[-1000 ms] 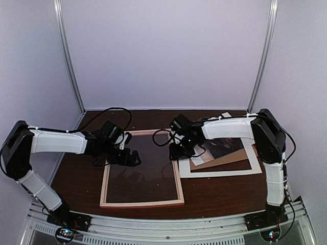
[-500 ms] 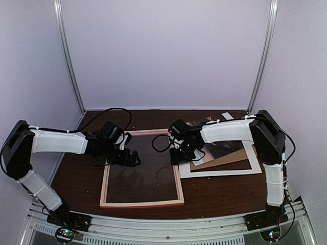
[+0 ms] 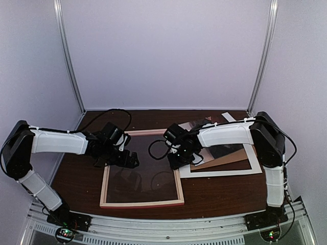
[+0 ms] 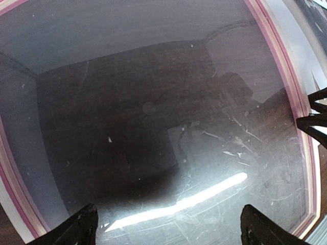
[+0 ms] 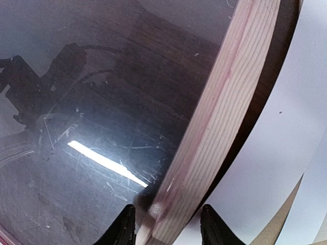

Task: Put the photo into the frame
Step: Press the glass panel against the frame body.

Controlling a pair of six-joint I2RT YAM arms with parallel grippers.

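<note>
While the frame [image 3: 143, 203] lies flat, wood side up, long sides running bottom to top, the left pincer [image 3: 129, 158] hangs spread; the right pincer [image 5: 166, 224] straddles its right-hand bar, grip unclear.

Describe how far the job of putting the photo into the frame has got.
Done: the frame lies back-up with a clear sheet inside. In hand: the right gripper straddles the frame's right bar, grip unclear; the left gripper hovers open over the sheet. To do: the photo lies outside the frame among the backing board and white mat, not yet in.
</note>
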